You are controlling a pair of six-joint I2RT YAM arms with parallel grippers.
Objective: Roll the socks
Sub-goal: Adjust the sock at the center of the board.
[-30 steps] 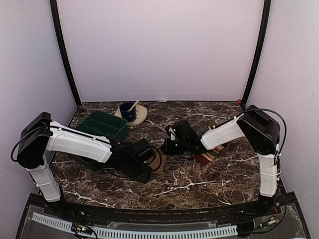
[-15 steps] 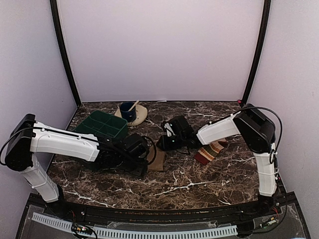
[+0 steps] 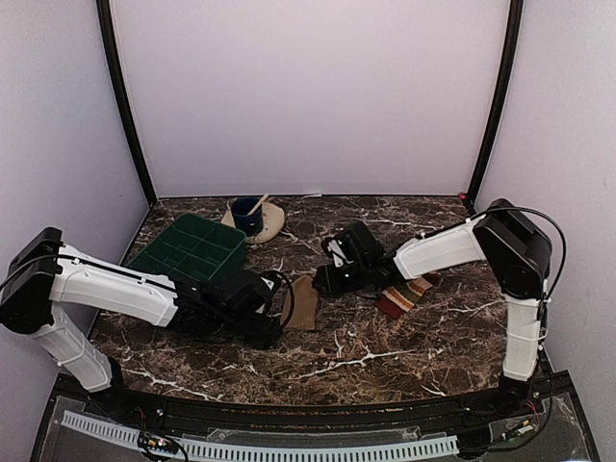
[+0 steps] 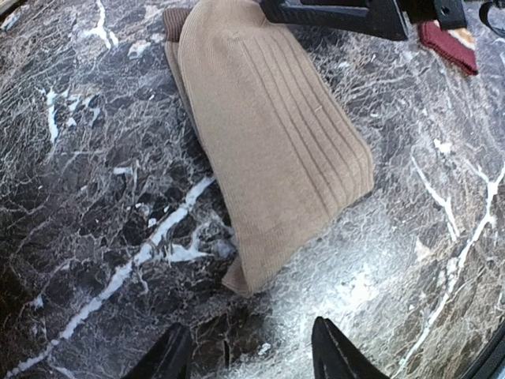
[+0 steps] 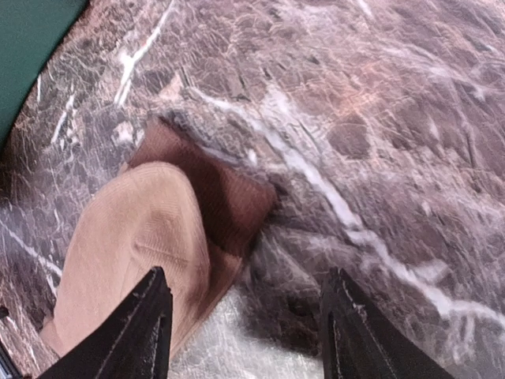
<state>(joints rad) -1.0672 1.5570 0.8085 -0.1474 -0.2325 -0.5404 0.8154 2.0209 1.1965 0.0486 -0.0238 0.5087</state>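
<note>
The plain tan ribbed fabric sock (image 3: 303, 303) lies flat and folded on the dark brown marble-patterned table (image 3: 385, 356), near the middle, in the gap between the two arms' ends. The left gripper (image 3: 277, 324) sits low over the table just beside the sock's near-left edge. In the left wrist view its two dark fingertips (image 4: 170, 357) stand wide apart with bare marble between them, and the sock (image 4: 268, 150) stretches away just beyond the tips, its near folded end close to the gap but not inside it. The right gripper (image 3: 322, 280) hangs at the sock's far end. In the right wrist view its jaws are also spread wide and hold nothing. The sock's rounded tan part (image 5: 134, 245) and its darker brown band (image 5: 217, 197) lie ahead of the fingers and off towards the finger on that side (image 5: 146, 324), which overlaps the tan edge in the picture; whether it touches the fabric cannot be told. The second sock, tan with red, green, yellow and brown stripes (image 3: 404, 294), lies well apart from the plain one, under the right arm's forearm and behind its gripper. A dark green plastic tray with compartments (image 3: 164, 252) sits behind the left arm, and beyond it a dark blue cup (image 3: 245, 217) holding a wooden utensil rests on a round tan plate (image 3: 274, 223).
</note>
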